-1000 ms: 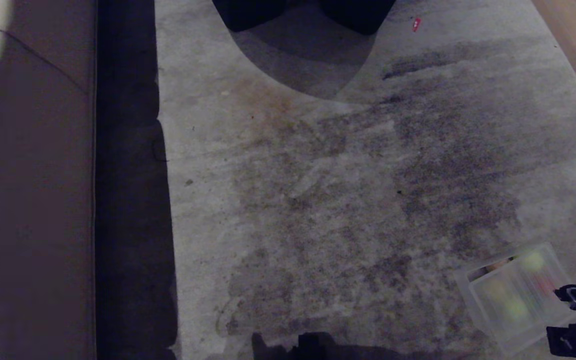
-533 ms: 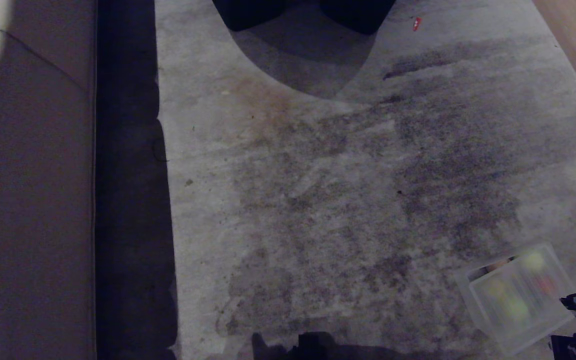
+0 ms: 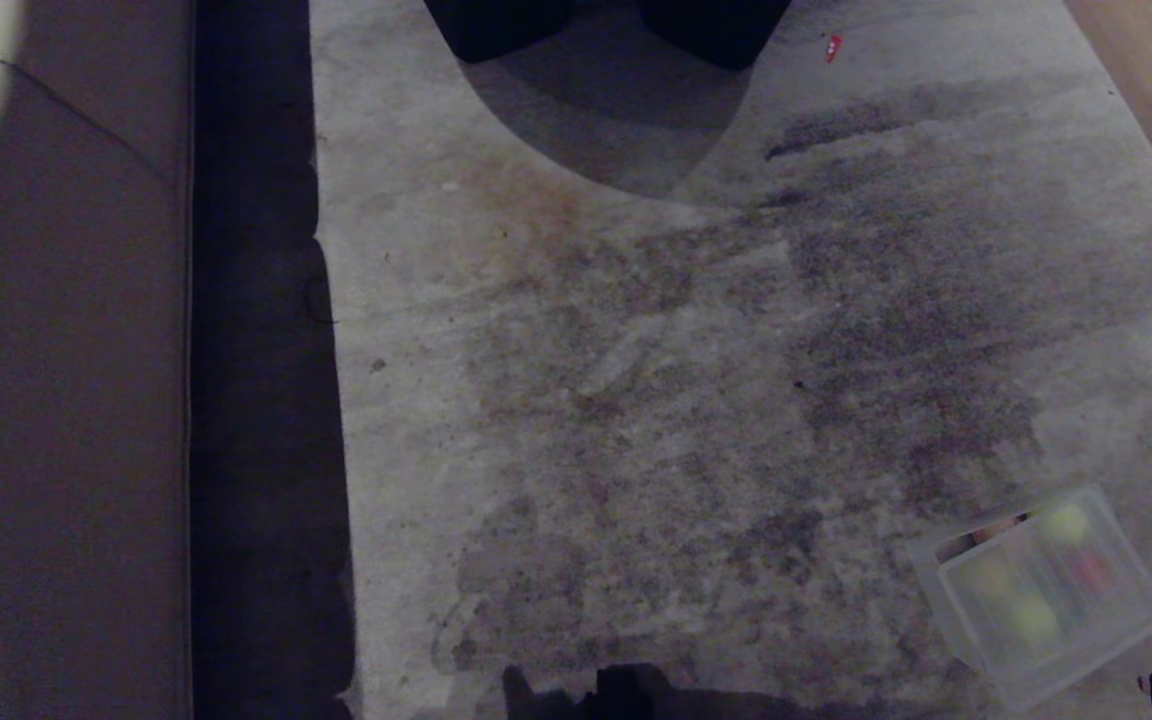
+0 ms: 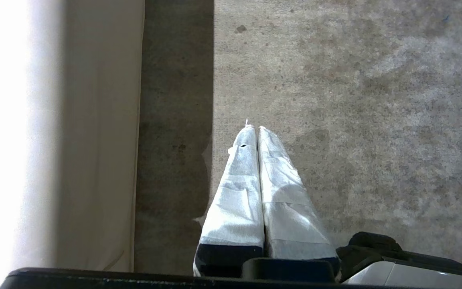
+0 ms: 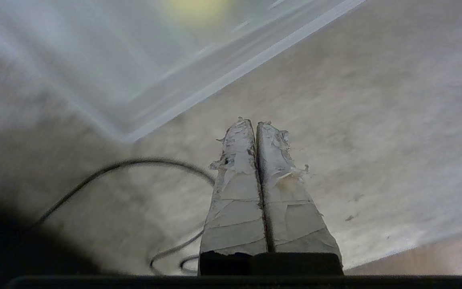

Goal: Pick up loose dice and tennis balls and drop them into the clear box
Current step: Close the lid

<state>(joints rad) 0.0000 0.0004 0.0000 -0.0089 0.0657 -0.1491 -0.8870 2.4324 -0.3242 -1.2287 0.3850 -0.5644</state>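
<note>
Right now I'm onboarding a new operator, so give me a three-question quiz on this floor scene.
1. True or false: the right gripper holds a tennis ball.
2. Where is the clear box in the head view? A) top left B) bottom right C) centre
3. Fill in: the left gripper hangs shut over the bare ____.

Key: 1 false, its taped fingers are shut on nothing, beside the box over the carpet. 2 B, with yellow-green tennis balls and a red die showing blurrily inside. 3 carpet.
</note>
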